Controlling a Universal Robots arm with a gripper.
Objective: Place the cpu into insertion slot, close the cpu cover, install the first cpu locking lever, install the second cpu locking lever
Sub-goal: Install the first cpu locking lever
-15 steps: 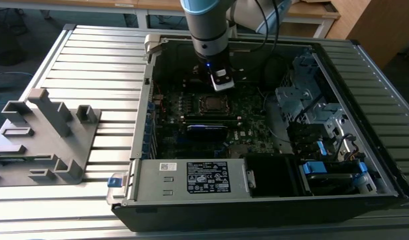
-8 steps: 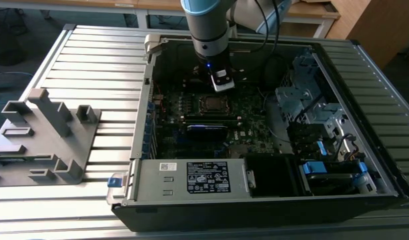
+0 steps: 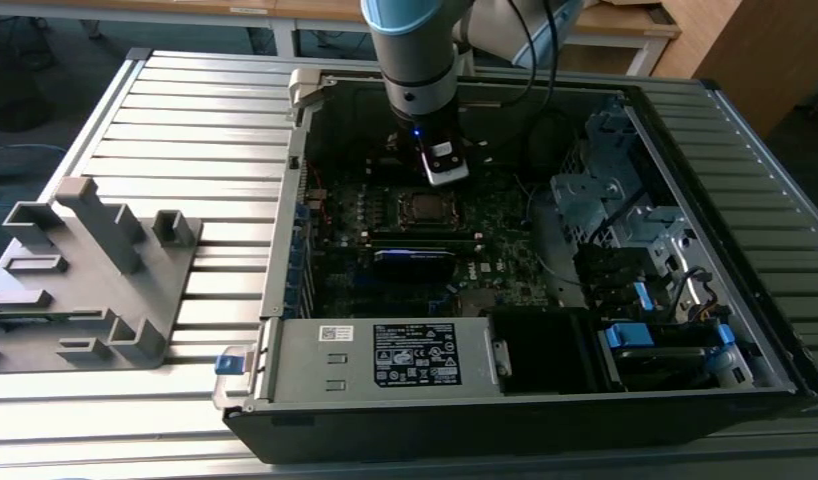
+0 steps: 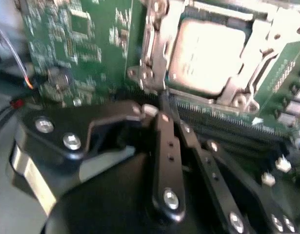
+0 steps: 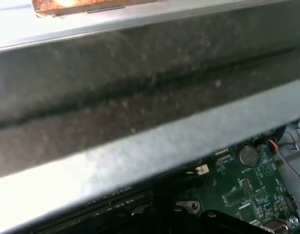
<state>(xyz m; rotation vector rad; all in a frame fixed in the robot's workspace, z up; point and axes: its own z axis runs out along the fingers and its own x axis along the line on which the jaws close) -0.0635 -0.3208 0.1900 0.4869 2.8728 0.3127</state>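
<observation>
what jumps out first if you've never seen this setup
An open computer case lies on a slatted metal table, its green motherboard exposed. The robot arm reaches down into it, with the tool just above the insertion slot. In the second wrist view the cpu sits in the slot, the silver cpu cover framing it.

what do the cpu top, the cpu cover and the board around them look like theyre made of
The cpu: probably metal with a dull matte finish; its top looks flat and pale silver-grey. The cpu cover: likely thin bright steel, since its edges glint. The board: seemingly glossy green laminate, dotted with small soldered parts.
</observation>
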